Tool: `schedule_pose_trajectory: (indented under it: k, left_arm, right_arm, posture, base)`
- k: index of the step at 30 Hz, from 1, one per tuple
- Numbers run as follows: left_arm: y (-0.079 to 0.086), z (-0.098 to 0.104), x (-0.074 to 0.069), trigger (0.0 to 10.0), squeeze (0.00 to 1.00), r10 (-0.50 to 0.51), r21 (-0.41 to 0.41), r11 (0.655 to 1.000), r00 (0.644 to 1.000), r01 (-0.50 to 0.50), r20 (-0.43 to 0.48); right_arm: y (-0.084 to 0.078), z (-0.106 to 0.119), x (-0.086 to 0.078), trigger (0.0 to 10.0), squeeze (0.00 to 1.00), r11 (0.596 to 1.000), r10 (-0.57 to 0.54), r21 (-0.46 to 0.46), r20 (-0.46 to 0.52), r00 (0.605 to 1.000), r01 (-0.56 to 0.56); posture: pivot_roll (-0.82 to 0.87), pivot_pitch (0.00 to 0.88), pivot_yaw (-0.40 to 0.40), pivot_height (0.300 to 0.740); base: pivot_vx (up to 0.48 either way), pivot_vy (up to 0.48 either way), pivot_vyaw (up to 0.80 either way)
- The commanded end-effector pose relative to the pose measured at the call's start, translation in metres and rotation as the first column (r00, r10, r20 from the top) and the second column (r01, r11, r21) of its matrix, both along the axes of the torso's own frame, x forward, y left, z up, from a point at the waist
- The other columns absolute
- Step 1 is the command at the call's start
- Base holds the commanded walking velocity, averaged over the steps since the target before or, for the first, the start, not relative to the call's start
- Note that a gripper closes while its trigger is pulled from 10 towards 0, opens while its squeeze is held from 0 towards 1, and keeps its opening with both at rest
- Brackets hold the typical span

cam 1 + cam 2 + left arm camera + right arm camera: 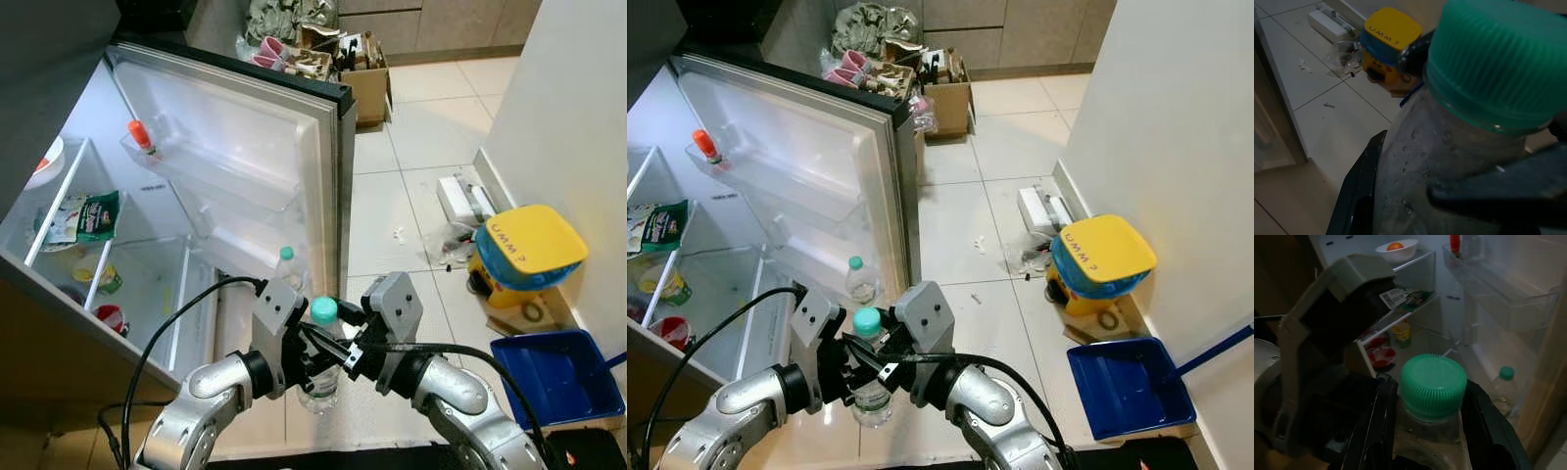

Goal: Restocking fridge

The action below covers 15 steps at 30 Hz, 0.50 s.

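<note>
A clear water bottle (321,387) with a green cap (324,310) is held upright low in front of the open fridge. My left gripper (306,354) is shut on it from the left and my right gripper (345,354) is shut on it from the right. In the right wrist view the cap (1433,385) stands between my black fingers (1376,426). The left wrist view shows the bottle's wet shoulder (1440,161) close up. The fridge door (245,147) stands open, with a second green-capped bottle (286,266) on its lower shelf.
An orange-capped bottle (142,135) sits on the upper door shelf. Fridge shelves hold a green packet (98,215) and a bowl (1396,247). To the right on the floor are a yellow and blue container (524,250), a blue dustpan (568,377) and a white wall (578,98). A cardboard box (367,83) stands behind.
</note>
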<state>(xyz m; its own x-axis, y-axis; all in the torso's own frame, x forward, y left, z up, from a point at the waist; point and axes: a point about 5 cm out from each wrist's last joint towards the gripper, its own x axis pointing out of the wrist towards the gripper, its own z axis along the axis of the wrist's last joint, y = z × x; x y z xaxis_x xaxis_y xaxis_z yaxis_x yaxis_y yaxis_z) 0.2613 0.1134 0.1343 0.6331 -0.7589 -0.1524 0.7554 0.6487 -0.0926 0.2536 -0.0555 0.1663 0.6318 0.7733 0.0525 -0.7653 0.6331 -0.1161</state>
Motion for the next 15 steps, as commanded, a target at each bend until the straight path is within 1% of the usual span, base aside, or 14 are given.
schedule_pose_trajectory:
  k: [1, 2, 3, 4, 5, 6, 8, 9, 10, 12, 13, 15]
  left_arm:
    - [0.004, -0.006, 0.002, 10.0, 0.00, 0.077, 0.003, 0.997, 0.997, -0.077, 0.006]
    - [0.007, -0.011, 0.005, 10.0, 0.00, 0.131, 0.016, 0.991, 0.991, -0.131, 0.009]
    - [0.010, -0.016, 0.006, 10.0, 0.00, 0.177, 0.030, 0.984, 0.984, -0.177, 0.012]
    - [0.010, -0.016, 0.006, 10.0, 0.00, 0.177, 0.030, 0.984, 0.984, -0.177, 0.012]
    - [0.015, -0.023, 0.009, 10.0, 0.00, 0.256, 0.054, 0.965, 0.967, -0.256, 0.009]
    - [0.020, -0.030, 0.011, 10.0, 0.00, 0.313, 0.093, 0.946, 0.950, -0.312, 0.004]
    - [0.026, -0.037, 0.013, 10.0, 0.00, 0.370, 0.139, 0.920, 0.929, -0.366, 0.001]
    - [0.026, -0.037, 0.013, 10.0, 0.00, 0.370, 0.139, 0.920, 0.929, -0.366, 0.001]
    - [0.031, -0.042, 0.014, 10.0, 0.00, 0.417, 0.168, 0.896, 0.909, -0.410, -0.002]
    - [0.038, -0.051, 0.017, 10.0, 0.00, 0.491, 0.196, 0.855, 0.871, -0.480, -0.006]
    - [0.039, -0.053, 0.017, 10.0, 0.00, 0.497, 0.205, 0.850, 0.868, -0.486, -0.005]
    - [0.036, -0.053, 0.016, 10.0, 0.00, 0.484, 0.200, 0.858, 0.875, -0.474, -0.004]
  right_arm:
    - [-0.031, -0.018, 0.018, 10.0, 0.00, 0.961, -0.274, -0.045, -0.005, 0.962, 0.274]
    - [-0.047, -0.020, 0.027, 10.0, 0.00, 0.911, -0.413, -0.019, 0.008, 0.911, 0.413]
    - [-0.062, -0.019, 0.032, 10.0, 0.00, 0.857, -0.515, 0.020, 0.011, 0.857, 0.515]
    - [-0.062, -0.019, 0.032, 10.0, 0.00, 0.857, -0.515, 0.020, 0.011, 0.857, 0.515]
    - [-0.083, -0.016, 0.037, 10.0, 0.00, 0.777, -0.627, 0.071, 0.006, 0.779, 0.625]
    - [-0.091, -0.012, 0.037, 10.0, 0.00, 0.751, -0.656, 0.100, -0.005, 0.755, 0.653]
    - [-0.098, -0.009, 0.038, 10.0, 0.00, 0.728, -0.677, 0.128, -0.017, 0.735, 0.674]
    - [-0.098, -0.009, 0.038, 10.0, 0.00, 0.728, -0.677, 0.128, -0.017, 0.735, 0.674]
    - [-0.100, -0.008, 0.038, 10.0, 0.00, 0.726, -0.681, 0.128, -0.010, 0.733, 0.676]
    - [-0.102, -0.006, 0.038, 10.0, 0.00, 0.730, -0.676, 0.126, -0.004, 0.737, 0.671]
    - [-0.100, -0.005, 0.038, 10.0, 0.00, 0.746, -0.660, 0.130, 0.006, 0.751, 0.654]
    - [-0.095, -0.003, 0.038, 10.0, 0.00, 0.766, -0.636, 0.139, 0.021, 0.772, 0.627]
  posture:
    - [-0.15, 0.283, 0.057, 0.707]
    - [-0.15, 0.283, 0.057, 0.707]
    - [-0.15, 0.284, 0.056, 0.707]
    - [-0.15, 0.284, 0.056, 0.707]
    - [-0.15, 0.286, 0.058, 0.707]
    - [-0.15, 0.287, 0.058, 0.707]
    - [-0.15, 0.287, 0.060, 0.707]
    - [-0.15, 0.287, 0.060, 0.707]
    - [-0.16, 0.287, 0.060, 0.707]
    - [-0.16, 0.288, 0.059, 0.707]
    - [-0.16, 0.287, 0.058, 0.707]
    - [-0.16, 0.285, 0.059, 0.707]
  base:
    - [0.000, 0.000, 0.00]
    - [0.000, 0.000, 0.00]
    - [0.000, 0.000, 0.00]
    - [0.000, 0.000, 0.00]
    - [0.000, 0.000, 0.00]
    - [0.000, 0.000, 0.00]
    - [0.000, 0.000, 0.00]
    - [0.000, 0.000, 0.00]
    - [0.000, 0.000, 0.00]
    - [0.000, 0.000, 0.00]
    - [0.000, 0.000, 0.00]
    - [0.000, 0.000, 0.00]
